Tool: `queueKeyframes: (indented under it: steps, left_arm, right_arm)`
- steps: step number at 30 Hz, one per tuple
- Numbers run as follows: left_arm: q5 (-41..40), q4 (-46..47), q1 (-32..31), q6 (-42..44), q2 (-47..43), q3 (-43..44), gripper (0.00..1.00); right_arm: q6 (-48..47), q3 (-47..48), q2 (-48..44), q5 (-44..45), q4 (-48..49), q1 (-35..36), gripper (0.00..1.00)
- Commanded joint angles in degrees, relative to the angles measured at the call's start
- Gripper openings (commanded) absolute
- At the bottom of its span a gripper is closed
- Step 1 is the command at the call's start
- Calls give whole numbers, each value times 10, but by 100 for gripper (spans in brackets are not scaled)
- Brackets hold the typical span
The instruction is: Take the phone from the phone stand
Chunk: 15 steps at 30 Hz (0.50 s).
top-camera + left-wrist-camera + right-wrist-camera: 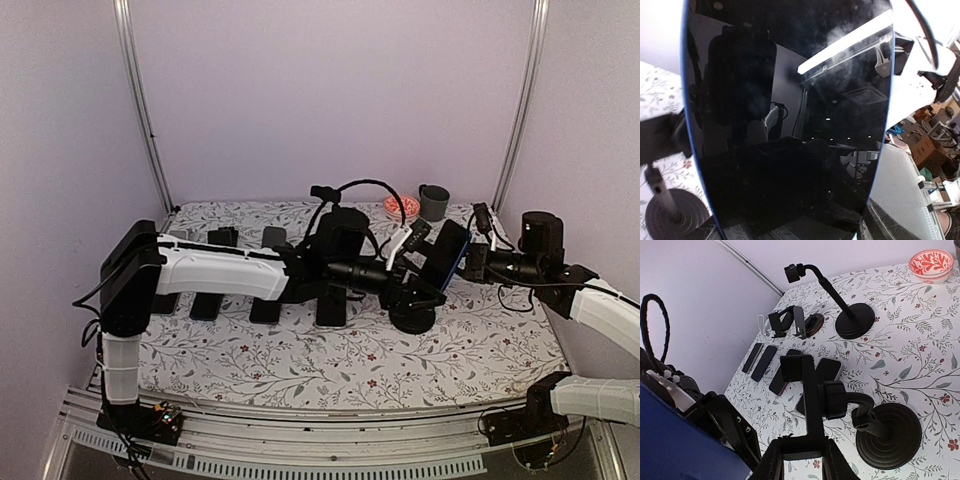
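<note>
Tools both clenched: right tool (801, 462) on phone stand (890, 432) cradle, left tool (415, 245) across phone (790, 125).
Cradle empty; phone held in air just beside phone stand, above table (920, 350). Stiff, slick glass, fragile, likely light: grip long edges, avoid screen.

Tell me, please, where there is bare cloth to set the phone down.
The near strip of cloth, between the row of phones and the front edge, is bare. So is the patch right of the stand. The back right corner is crowded: bowl and cup.
</note>
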Motion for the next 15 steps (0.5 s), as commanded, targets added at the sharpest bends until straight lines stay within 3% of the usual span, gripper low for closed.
queueKeyframes:
  steps: [1,8,15]
  left_arm:
    - [-78,49,22,-5,-100,-49,13]
    - [-211,6,62,-25,-166,-127,13]
    - [-279,6,73,-20,-218,-181,13]
  right_arm:
    - [14,13,1,43,9,-6,0]
    - [12,59,50,48,47,-13,0]
    - [10,127,136,45,96,-24,0]
